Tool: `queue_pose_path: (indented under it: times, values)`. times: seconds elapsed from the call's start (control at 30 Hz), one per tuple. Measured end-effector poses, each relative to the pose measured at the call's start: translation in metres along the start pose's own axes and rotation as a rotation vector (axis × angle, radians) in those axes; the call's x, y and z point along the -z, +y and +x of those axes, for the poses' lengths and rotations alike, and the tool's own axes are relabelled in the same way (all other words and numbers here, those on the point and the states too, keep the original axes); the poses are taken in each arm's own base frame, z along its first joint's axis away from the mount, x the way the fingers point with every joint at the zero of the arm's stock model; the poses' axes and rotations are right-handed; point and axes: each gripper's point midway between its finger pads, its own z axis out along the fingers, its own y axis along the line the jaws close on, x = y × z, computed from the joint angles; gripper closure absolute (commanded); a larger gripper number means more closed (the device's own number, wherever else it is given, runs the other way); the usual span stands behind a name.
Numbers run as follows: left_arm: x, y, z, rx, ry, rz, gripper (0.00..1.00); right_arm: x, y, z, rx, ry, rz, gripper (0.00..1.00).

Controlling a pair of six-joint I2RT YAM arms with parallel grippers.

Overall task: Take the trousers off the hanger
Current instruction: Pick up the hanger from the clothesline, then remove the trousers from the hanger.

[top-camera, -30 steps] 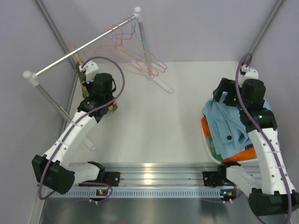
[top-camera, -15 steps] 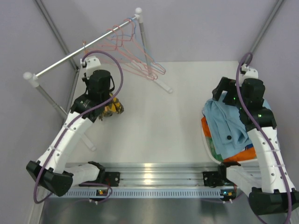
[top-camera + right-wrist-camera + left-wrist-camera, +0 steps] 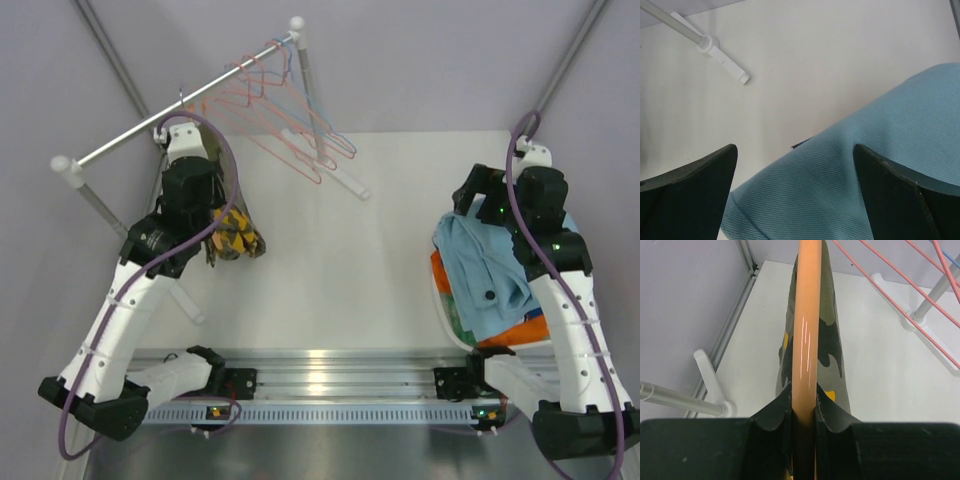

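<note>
Cloth: camouflage trousers (image 3: 827, 345) drape limp, light and soft over the orange hanger bar (image 3: 807, 315), left side of the table (image 3: 360, 260) | left gripper (image 3: 804, 412): fingers pinch that bar | right gripper (image 3: 795, 170): fingers spread above the light blue trousers (image 3: 880, 135) | you grip the hanger; the trousers hang on it.

camouflage trousers (image 3: 815, 340): olive, dark blotches, yellow patches | hanger (image 3: 806, 315): orange | light blue trousers (image 3: 485, 260): plain, right | orange trousers (image 3: 522, 327): bright, right | desk (image 3: 340, 260): white
</note>
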Motion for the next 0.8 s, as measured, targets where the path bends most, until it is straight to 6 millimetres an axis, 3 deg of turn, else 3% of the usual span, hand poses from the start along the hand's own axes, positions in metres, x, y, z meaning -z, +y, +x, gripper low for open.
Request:
queue_pose_path:
  times: [0.3,0.8]
  values:
    - [0.033,0.004,0.012,0.014,0.063,0.115,1.00,0.004,0.008,-0.003,0.011,-0.002,-0.047,0.00]
    - [0.125,0.014,0.040,0.054,0.118,0.448,1.00,0.022,0.023,-0.017,0.035,-0.055,-0.125,0.00]
